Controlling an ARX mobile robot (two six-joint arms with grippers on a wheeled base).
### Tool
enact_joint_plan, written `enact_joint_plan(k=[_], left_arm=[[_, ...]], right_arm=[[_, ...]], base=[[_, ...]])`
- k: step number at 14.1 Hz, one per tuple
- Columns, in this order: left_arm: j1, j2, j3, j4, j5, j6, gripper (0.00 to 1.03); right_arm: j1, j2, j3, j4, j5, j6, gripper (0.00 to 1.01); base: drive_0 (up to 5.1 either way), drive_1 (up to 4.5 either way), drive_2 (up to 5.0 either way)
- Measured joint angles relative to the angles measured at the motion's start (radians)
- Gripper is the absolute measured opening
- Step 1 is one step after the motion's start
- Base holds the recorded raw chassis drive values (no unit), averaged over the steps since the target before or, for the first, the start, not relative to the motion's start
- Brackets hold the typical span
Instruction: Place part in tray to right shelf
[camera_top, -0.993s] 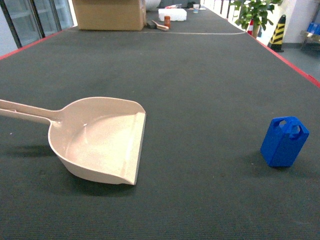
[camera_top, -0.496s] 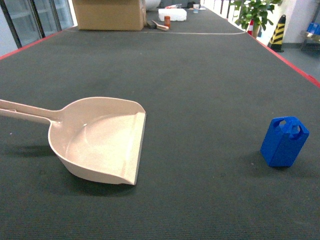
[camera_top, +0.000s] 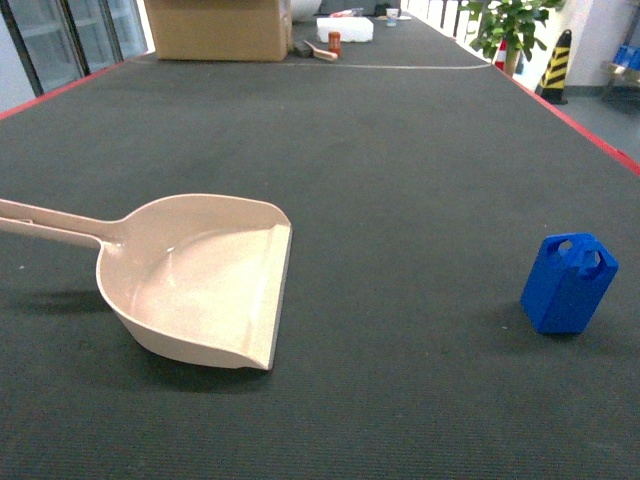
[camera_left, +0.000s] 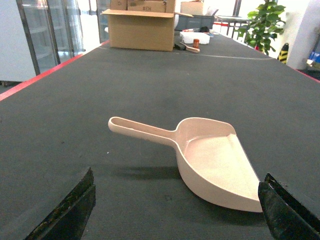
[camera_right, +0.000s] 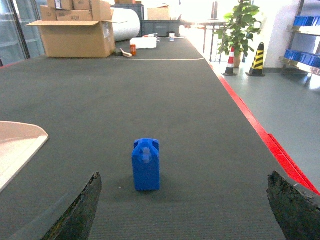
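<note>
Upright, part (camera_right: 146, 165) stands on the mat beyond right gripper's (camera_right: 182, 210) spread fingers.

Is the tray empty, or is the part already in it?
Empty: the tray shows only bare beige floor, and the part stands upright on the mat, well apart.

The part (camera_top: 568, 283) is a small bright-blue plastic block, taller than wide, with arched cutouts at its top. It stands on the dark mat, leaning slightly in the head view, well apart from the tray (camera_top: 200, 280), to its right. The tray is a wide beige dustpan-shaped scoop with raised side walls; it lies flat and holds nothing, its front lip turned toward the part and its long straight handle pointing away to the left.
</note>
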Motion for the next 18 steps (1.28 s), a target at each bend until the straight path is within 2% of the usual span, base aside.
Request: enact_joint_plan(k=[18], left_arm=[[0.0, 0.0, 0.0, 0.0, 0.0, 0.0, 0.98]], right_arm=[[0.0, 0.0, 0.0, 0.0, 0.0, 0.0, 0.98]], base=[[0.0, 0.0, 0.0]])
